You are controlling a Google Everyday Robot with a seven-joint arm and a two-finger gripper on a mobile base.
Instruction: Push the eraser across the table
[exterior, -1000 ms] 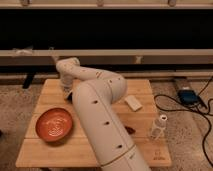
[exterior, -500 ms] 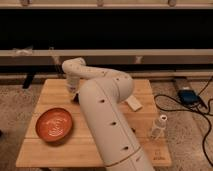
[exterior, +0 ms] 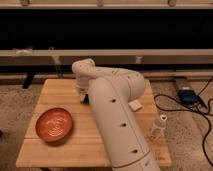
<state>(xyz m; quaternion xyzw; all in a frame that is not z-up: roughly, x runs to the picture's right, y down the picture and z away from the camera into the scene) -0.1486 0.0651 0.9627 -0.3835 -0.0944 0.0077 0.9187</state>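
The gripper (exterior: 84,96) is held low over the light wooden plank tabletop (exterior: 57,90).
Its opening cannot be told; a reddish-brown round dish (exterior: 54,124) is seen nearby, lower left of it.

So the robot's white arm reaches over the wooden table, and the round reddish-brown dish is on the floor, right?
No. The camera view shows the round reddish-brown dish on the light wooden plank table, not the floor. The white arm does reach over it, its gripper low near the far side.

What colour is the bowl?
Orange-brown bowl, clearest in the camera view. The hand is over the middle of the table.
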